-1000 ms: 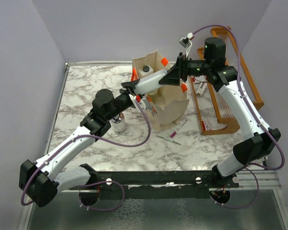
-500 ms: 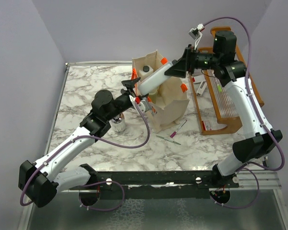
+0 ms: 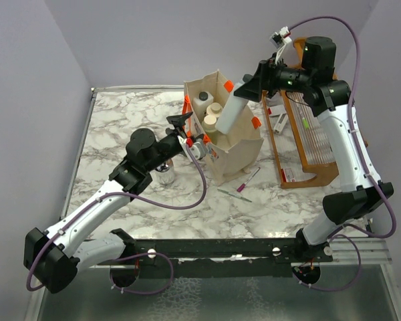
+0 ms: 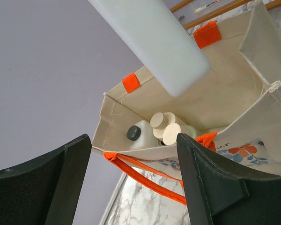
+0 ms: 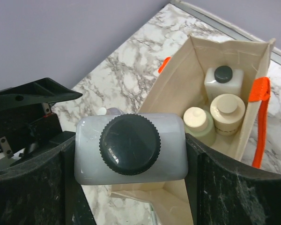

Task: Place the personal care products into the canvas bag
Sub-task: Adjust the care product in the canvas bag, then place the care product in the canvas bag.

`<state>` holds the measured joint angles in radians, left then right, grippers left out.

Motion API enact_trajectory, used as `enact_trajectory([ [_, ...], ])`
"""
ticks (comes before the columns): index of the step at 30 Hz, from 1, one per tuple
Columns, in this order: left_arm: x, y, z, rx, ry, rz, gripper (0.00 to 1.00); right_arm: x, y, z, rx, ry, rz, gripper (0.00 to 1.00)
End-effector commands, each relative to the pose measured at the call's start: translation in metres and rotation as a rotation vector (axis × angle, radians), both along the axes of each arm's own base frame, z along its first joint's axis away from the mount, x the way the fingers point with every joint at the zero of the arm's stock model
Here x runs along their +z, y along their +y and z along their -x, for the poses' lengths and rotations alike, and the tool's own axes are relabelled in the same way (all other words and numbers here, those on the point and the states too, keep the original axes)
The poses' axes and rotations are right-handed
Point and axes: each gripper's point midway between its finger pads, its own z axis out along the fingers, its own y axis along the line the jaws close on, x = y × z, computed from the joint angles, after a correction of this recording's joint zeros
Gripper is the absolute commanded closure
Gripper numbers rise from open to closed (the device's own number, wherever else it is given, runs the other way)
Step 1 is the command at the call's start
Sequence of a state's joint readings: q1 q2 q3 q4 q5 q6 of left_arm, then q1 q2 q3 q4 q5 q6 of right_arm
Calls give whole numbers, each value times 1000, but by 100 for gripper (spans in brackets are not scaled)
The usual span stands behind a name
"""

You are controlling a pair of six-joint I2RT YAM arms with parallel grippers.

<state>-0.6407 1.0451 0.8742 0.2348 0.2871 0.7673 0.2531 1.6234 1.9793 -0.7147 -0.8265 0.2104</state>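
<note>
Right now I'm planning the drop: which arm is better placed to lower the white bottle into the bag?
Right: the right end effector grips the white bottle tilted above the canvas bag; the left end effector is open, empty.

The canvas bag (image 3: 239, 144) is beige with bright orange tabs (and a blue-orange floral print). The white bottle (image 3: 230, 114) has a black cap. The tabletop (image 3: 120, 114) is grey-veined white marble, the rack (image 3: 321, 172) orange-brown.

A marble table (image 3: 113, 127) fills the middle of the frame. At the right stands an orange wooden rack (image 3: 306, 182) with pens (image 3: 279, 122) lying in it. At lower centre, a pink pen (image 3: 248, 180) and a green pen (image 3: 234, 194) lie near each other on the marble.
</note>
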Motion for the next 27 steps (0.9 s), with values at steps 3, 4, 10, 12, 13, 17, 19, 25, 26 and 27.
enact_trajectory([
  [3,1,2,4,-7,8,16,24,22,-15,-12,-94,-158,41,99],
  [4,1,1,4,-10,8,17,24,20,-15,-14,-100,-164,50,99],
  [10,0,-2,5,-29,21,17,24,5,-8,-25,-135,-207,117,99],
  [12,-1,-2,4,-24,31,22,24,-2,-5,-28,-148,-228,144,99],
  [13,-1,-2,4,-21,38,27,24,-5,-2,-29,-153,-244,159,99],
  [17,-5,-3,4,-25,62,36,23,-21,10,-31,-165,-294,217,99],
  [19,-7,-4,5,-29,72,36,23,-31,15,-32,-170,-317,244,99],
  [25,-11,-2,1,-2,95,47,23,-60,29,-37,-191,-414,328,99],
  [26,-12,-1,0,3,97,48,23,-65,30,-38,-199,-424,335,99],
  [27,-12,-1,-1,7,96,48,23,-69,32,-40,-204,-435,342,99],
])
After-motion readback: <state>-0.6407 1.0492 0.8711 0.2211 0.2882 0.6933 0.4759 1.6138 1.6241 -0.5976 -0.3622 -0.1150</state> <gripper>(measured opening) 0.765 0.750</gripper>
